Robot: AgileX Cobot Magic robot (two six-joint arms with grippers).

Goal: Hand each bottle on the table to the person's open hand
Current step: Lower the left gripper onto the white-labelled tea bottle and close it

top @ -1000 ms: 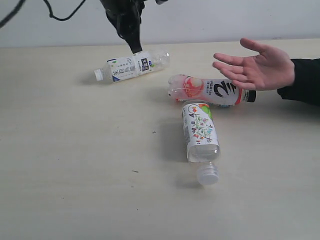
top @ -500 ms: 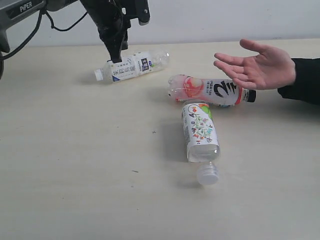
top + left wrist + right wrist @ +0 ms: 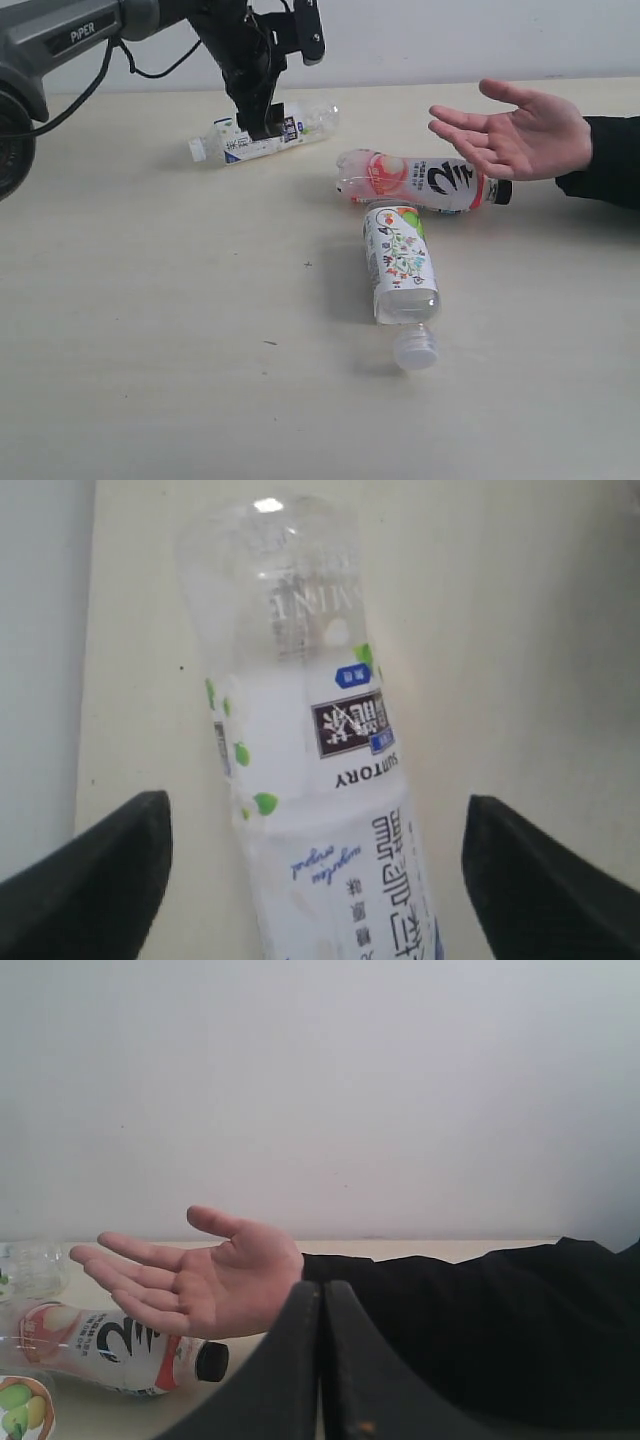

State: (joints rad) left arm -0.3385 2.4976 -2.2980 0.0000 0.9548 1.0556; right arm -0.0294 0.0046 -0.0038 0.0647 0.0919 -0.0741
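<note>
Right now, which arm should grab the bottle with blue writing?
Left. The left gripper is open astride that bottle; the right gripper is shut, facing the person's hand instead.

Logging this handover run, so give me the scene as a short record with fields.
Bottles in view: three, all lying on the table
White-blue bottle: between the open left fingers, not gripped
Pink-red bottle: by the person's open hand
Floral bottle: nearest, cap toward camera
Right fingers: shut, empty
</note>
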